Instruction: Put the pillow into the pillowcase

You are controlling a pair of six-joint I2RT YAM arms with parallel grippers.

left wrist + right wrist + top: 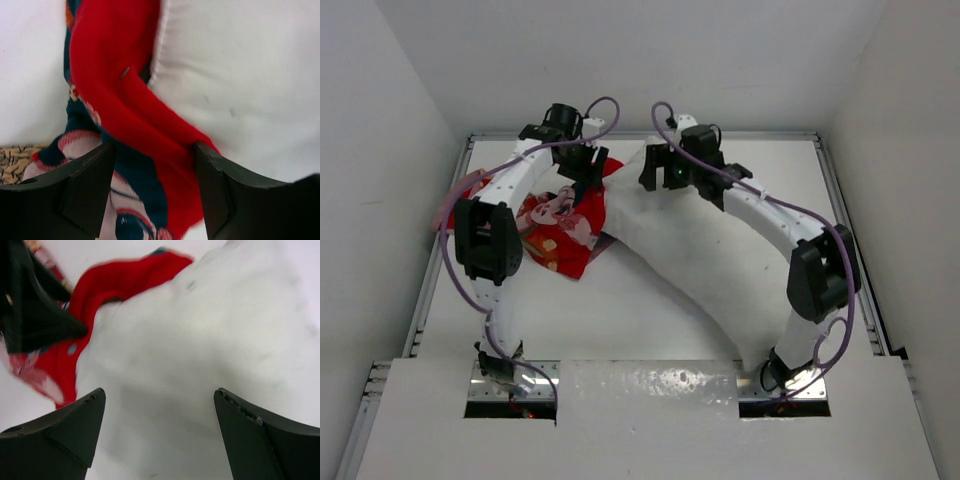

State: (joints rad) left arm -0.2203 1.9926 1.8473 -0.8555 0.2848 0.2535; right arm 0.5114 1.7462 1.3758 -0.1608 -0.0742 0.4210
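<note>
The white pillow [690, 260] lies slantwise across the table from the far middle to the near right. The red printed pillowcase [570, 230] lies bunched at its far-left end, its red edge against the pillow's corner. My left gripper [588, 172] is over that edge. In the left wrist view it [155, 190] is partly open, with a red fold of the pillowcase [110, 75] running between its jaws beside the pillow [240, 75]. My right gripper [655, 170] hovers open and empty over the pillow's far end [200, 340]. The right wrist view shows the gripper [160, 430] and the pillowcase [100, 290].
White walls close in the table [600, 320] on the left, back and right, with metal rails along its edges. A metal plate [650, 385] spans the near edge between the arm bases. My left gripper's dark body [30, 305] is close to my right gripper.
</note>
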